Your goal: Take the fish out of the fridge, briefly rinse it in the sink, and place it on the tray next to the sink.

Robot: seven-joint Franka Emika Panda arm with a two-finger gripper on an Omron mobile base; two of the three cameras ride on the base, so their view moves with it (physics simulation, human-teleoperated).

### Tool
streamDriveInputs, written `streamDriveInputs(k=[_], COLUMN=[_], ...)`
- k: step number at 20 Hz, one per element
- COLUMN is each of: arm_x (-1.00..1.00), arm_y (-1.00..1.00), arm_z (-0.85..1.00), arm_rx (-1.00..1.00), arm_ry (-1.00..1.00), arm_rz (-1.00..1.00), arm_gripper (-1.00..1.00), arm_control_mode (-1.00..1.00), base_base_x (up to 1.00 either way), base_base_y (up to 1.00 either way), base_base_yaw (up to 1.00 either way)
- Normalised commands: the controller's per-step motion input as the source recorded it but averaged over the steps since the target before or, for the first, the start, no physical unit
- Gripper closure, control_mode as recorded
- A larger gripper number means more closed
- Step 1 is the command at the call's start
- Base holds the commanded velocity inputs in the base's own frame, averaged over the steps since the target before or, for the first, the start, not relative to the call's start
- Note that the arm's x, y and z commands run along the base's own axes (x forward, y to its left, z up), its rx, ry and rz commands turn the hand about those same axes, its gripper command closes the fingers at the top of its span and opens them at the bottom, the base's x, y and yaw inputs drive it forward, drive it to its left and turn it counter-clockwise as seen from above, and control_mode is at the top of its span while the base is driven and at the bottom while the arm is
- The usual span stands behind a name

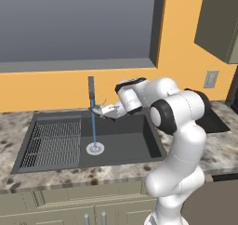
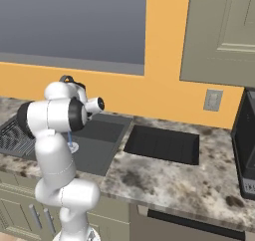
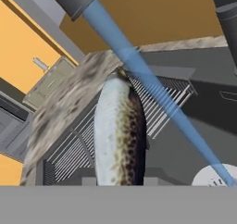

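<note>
Left base view: fish held over the sink, jaws closed on it, beside the faucet and its blue stream falling to the drain. Right base view: black tray on the counter just right of the sink. Hand view: speckled fish close up, stream crossing beside it, ribbed grid beyond.

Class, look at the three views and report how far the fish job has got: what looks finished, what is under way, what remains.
Done: the fish is out of the fridge, held in the pincer. Under way: rinsing, with the fish over the sink beside the blue water stream from the faucet. Left: carry it to the tray on the counter beside the sink and set it down.
</note>
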Motion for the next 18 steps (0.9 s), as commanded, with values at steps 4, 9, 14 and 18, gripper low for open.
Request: streamDriveInputs(k=[4,9,14,18], arm_x=[0.38,0.15,0.16,0.18], arm_y=[0.00,0.00,0.01,0.00], arm_z=[0.00,0.00,-0.02,-0.12], arm_rx=[0.00,0.00,0.00,0.00], arm_ry=[-0.03,0.00,0.00,0.00], arm_rz=[-0.07,-0.02,0.00,0.00], arm_gripper=[1.00,1.00,1.00,1.00], arm_control_mode=[-1.00,-1.00,-1.00,-1.00], base_base_x=[0.00,0.00,0.00,0.00], base_base_y=[0.00,0.00,0.00,0.00], base_base_yaw=[0.00,0.00,0.00,0.00])
